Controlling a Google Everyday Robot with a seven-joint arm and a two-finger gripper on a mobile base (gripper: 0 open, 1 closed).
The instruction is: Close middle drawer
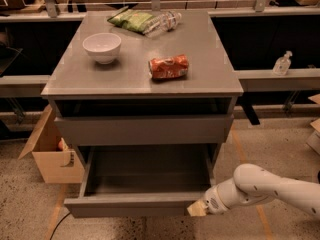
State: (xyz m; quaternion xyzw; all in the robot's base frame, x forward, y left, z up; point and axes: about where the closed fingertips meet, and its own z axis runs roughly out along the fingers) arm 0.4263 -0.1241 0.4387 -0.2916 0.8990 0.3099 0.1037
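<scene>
The middle drawer (pixel 140 205) stands pulled far out toward the near side, not yet pushed in, with the gripper (pixel 198 209) at its front panel's right end, its grip impossible to tell.

the middle drawer (pixel 135 205) is plain grey inside and out, like the desk (pixel 205 44). on the desk are a white bowl (pixel 102 46), orange-red can (pixel 169 67), green chip bag (pixel 131 20) and clear bottle (pixel 164 21). the tan-tipped gripper (pixel 197 210), on a white arm (pixel 280 186), sits at the drawer's 4 o'clock. the cardboard box (pixel 50 159) is tan and the floor (pixel 280 144) speckled beige.
</scene>
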